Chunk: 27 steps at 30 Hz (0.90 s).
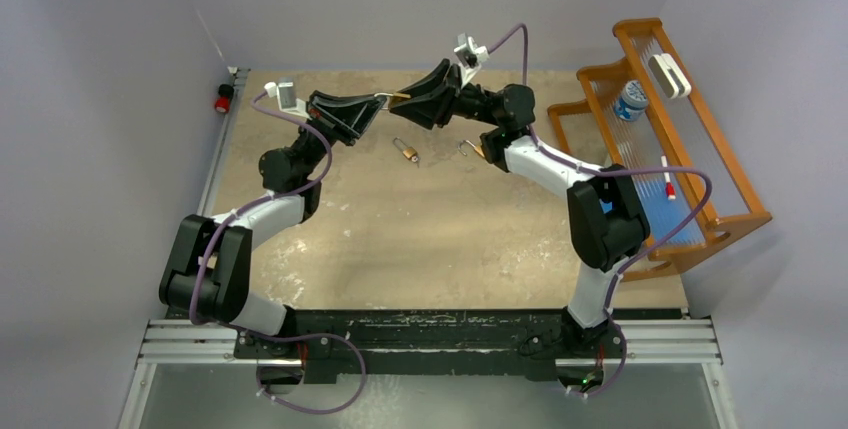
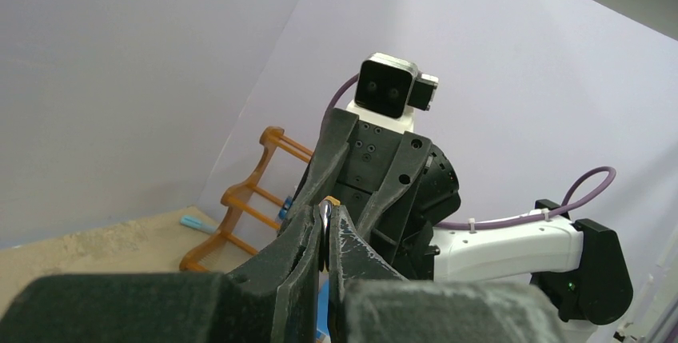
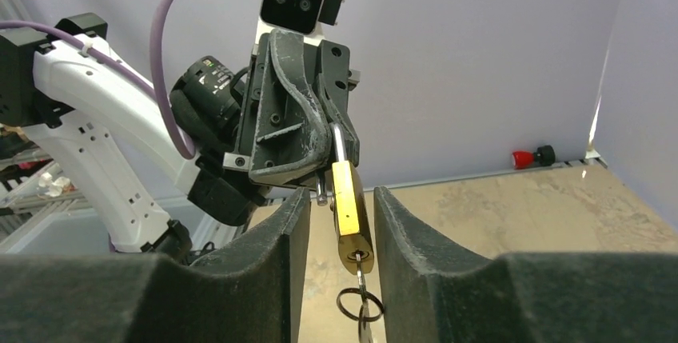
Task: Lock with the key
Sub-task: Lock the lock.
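left gripper clamped tight on shackle of brass padlock, hanging mid-air above table, key in its bottom end; right gripper fingers half-spread either side of padlock body, small gaps, not touching

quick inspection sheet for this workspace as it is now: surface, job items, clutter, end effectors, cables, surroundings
surface: tan table, worn with pale patches
job's things: brass padlock held in the air; key in its keyhole, a ring hanging below
clutter: spare padlock lying mid-table; second spare padlock beside the right arm
end effectors: left end effector shut on the brass padlock's shackle; right end effector open, fingers either side of the padlock body
cables: purple cable looped along each arm; no snag seen
surroundings: wooden rack right of the table, holding a tub and a marker; red button at the far left corner
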### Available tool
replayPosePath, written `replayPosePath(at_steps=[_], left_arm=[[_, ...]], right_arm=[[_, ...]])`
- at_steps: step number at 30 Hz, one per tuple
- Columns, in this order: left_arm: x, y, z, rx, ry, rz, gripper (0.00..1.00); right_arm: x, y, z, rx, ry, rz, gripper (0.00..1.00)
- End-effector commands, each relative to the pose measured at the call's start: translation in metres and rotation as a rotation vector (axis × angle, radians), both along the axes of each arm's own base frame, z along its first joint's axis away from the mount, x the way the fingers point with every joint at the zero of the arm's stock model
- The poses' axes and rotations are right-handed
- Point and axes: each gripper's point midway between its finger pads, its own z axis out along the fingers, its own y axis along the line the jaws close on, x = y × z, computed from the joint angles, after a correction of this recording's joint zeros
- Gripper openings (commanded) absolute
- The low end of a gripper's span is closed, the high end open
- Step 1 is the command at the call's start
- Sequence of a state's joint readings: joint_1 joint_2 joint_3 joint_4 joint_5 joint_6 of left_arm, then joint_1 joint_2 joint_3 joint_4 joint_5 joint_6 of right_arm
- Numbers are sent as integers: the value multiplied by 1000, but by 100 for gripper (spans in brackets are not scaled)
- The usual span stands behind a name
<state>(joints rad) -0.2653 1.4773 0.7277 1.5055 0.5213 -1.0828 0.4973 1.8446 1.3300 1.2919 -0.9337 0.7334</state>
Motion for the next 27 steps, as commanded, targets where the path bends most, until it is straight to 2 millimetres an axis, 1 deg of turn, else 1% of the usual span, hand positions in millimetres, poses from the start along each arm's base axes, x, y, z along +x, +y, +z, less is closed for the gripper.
replayPosePath(at_steps=[1,5,6,8,9,11,12,13,14,15,17,20,24,27], left_arm=[[-47,10,53,-75,-273,-13,0],[-48,9,51,-68,-274,-11,0],[-48,9,51,-67,-274,-9,0],[-48,9,50,-56,-274,-4,0],[-48,10,51,-49,-274,3,9],[-44,10,51,-19,-256,36,38],[-42,10,50,3,-250,59,53],[-43,11,51,21,-252,80,61],[-42,12,52,39,-242,98,66],[-41,13,53,56,-236,116,69],[-40,14,56,96,-230,148,71],[-38,6,51,180,-211,125,68],[-32,-18,37,277,-131,-34,63],[-29,-26,32,285,-92,-95,62]], right_arm=[[-15,-5,35,61,-89,26,33],[-21,-6,36,52,-80,53,3],[-24,-7,37,44,-76,65,0],[-27,-11,38,31,-63,86,0],[-28,-14,39,21,-51,98,0],[-29,-21,41,-10,-13,133,0],[-30,-25,41,-27,2,151,0],[-31,-31,42,-37,14,165,0],[-32,-35,42,-48,25,178,0],[-33,-40,42,-59,32,186,0],[-36,-44,40,-89,41,204,0],[-42,-46,40,-128,38,219,0],[-45,-48,45,-156,29,218,0],[-47,-48,48,-166,27,221,0]])
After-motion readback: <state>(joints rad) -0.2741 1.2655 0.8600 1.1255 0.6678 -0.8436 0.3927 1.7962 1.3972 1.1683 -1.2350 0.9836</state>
